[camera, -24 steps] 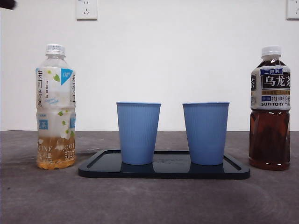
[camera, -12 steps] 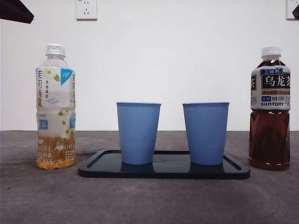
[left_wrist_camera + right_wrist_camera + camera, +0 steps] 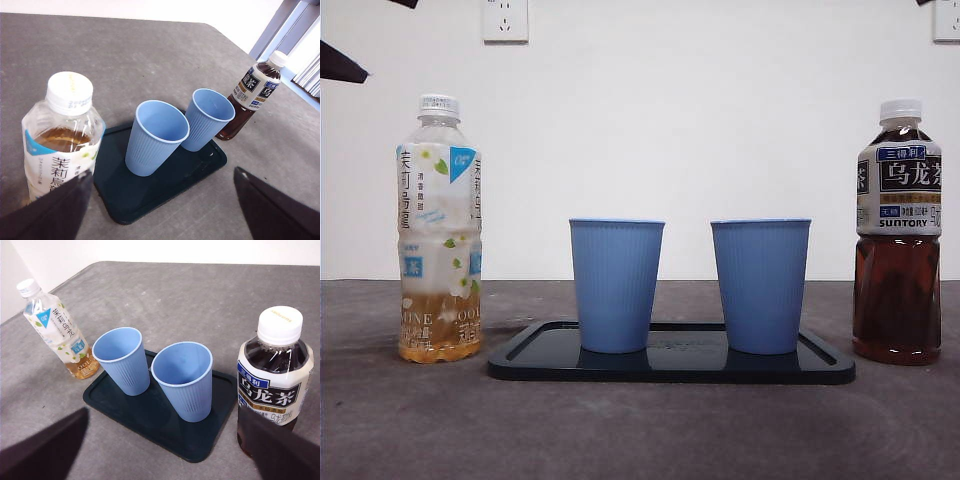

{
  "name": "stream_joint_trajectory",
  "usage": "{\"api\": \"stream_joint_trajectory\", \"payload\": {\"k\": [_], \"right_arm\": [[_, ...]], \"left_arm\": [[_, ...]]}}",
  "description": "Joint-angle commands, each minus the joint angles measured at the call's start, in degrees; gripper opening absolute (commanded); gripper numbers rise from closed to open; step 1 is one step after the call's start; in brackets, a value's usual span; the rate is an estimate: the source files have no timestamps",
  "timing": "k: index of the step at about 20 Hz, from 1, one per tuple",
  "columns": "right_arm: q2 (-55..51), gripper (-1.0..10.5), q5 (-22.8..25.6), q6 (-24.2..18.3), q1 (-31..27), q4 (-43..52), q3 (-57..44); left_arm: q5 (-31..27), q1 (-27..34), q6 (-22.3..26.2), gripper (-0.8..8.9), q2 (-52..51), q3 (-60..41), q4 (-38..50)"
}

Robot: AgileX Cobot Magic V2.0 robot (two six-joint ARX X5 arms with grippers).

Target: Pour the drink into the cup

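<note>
Both grippers, left gripper (image 3: 160,210) and right gripper (image 3: 165,450), stand open above the capped bottles, the nearly full dark tea bottle (image 3: 897,232) likely heavy and slick, best gripped mid-label, the thin blue cups (image 3: 616,284) light and tippy.

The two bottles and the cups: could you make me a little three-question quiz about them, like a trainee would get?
1. True or false: both blue cups stand upright on the dark tray.
2. Which bottle holds the darker drink? A) the jasmine tea bottle B) the oolong tea bottle
3. Fill in: both bottles still wear their white ____.

Key: 1 true. 2 B; its tea is deep brown, the other pale amber. 3 caps; nothing can be poured yet. The left gripper is open near the jasmine bottle, the right gripper open near the oolong bottle.
</note>
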Motion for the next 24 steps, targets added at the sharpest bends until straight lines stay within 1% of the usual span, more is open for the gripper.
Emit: {"api": "stream_joint_trajectory", "payload": {"k": [1,5,8,15,17,18,21,24], "right_arm": [[0.17,5.5,0.17,1.53,0.24,0.61,0.70],[0.20,5.5,0.66,3.08,0.24,0.66,0.70],[0.46,5.5,4.94,5.44,0.24,0.61,0.55],[0.94,5.5,11.76,7.54,1.14,4.26,-2.99],[0.94,5.5,12.94,8.98,1.86,8.07,-5.16],[0.96,5.5,14.10,10.21,2.36,10.82,-6.60],[1.46,5.5,17.03,11.91,3.76,18.53,-10.60],[3.63,5.5,19.58,12.13,5.35,27.98,-15.39]], "left_arm": [[0.17,-0.20,0.24,4.78,0.42,1.11,-0.17],[0.17,-0.20,0.22,4.77,0.39,1.11,-2.03],[0.17,-0.20,0.17,4.77,0.39,1.11,-3.13],[0.17,-0.55,0.07,4.75,0.42,1.11,-4.39],[0.17,-0.83,0.07,4.68,0.39,1.11,-4.61],[0.17,-0.96,0.09,4.68,0.39,1.11,-4.81],[0.17,-1.31,0.07,4.68,0.42,1.11,-4.90],[0.17,-1.33,0.07,4.68,0.42,1.11,-4.90]]}}
